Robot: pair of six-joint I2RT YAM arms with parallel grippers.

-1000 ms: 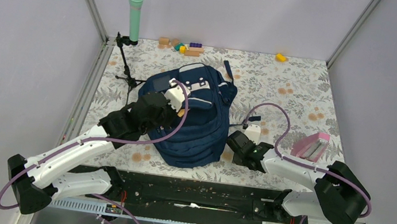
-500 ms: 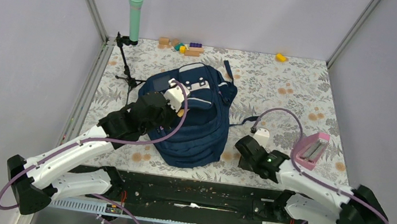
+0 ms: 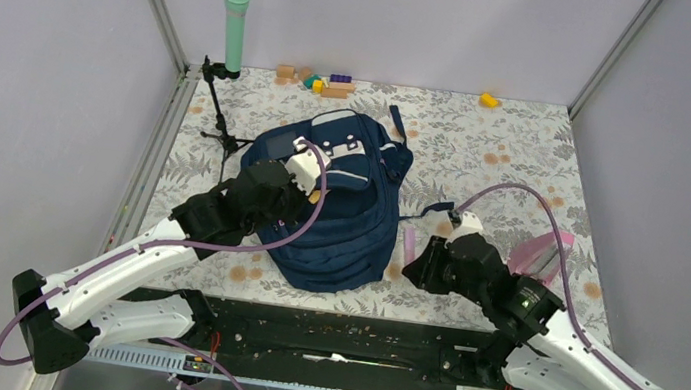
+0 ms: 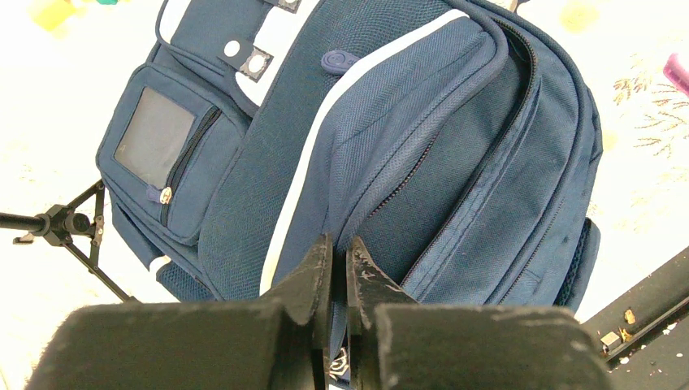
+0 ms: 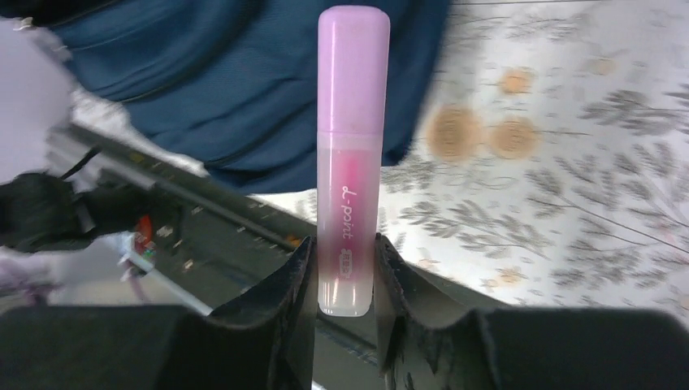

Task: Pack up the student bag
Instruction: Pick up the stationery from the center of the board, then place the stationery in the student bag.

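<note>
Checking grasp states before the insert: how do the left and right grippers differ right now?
Load: the right gripper clamps a pink highlighter that sticks out past its jaws; the left gripper holds no separate item.
Gap: left jaws are almost together; right jaws are spread by the pen's barrel.
Place: the left is at the student bag by a zipper; the right is beside the bag.
Shared: neither is open.

Glossy white shells cover the left arm [image 3: 126, 262] and right arm [image 3: 596, 367], with black joints and bases, looping purple cables [image 3: 514, 186], and matte black, scuffed fingers [image 4: 309, 272].
</note>
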